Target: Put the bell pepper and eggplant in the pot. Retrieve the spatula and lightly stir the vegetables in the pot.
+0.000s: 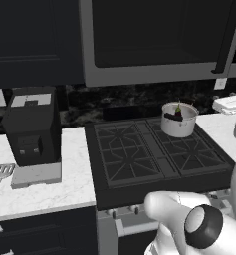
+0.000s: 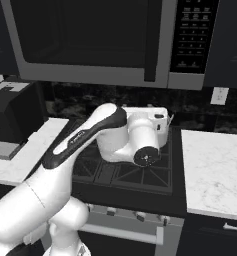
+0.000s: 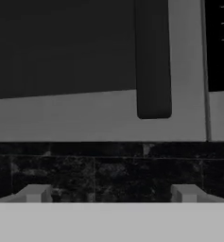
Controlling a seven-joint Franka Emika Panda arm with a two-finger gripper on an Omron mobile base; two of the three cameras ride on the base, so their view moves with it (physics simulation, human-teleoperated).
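The silver pot stands on the stove's back right burner. The dark purple eggplant lies inside it, resting against the rim. A small green stem pokes up beside the eggplant; the bell pepper's red body is mostly hidden in the pot. Far to the left, the spatula lies on the white counter with its slotted head toward the wall. My gripper is open, fingers wide apart and holding nothing. It is raised and points at the backsplash under the microwave. In the right base view my hand covers the pot.
A black appliance on a grey base stands on the left counter beside the spatula. The microwave hangs low over the stove. White counter lies to the right of the stove.
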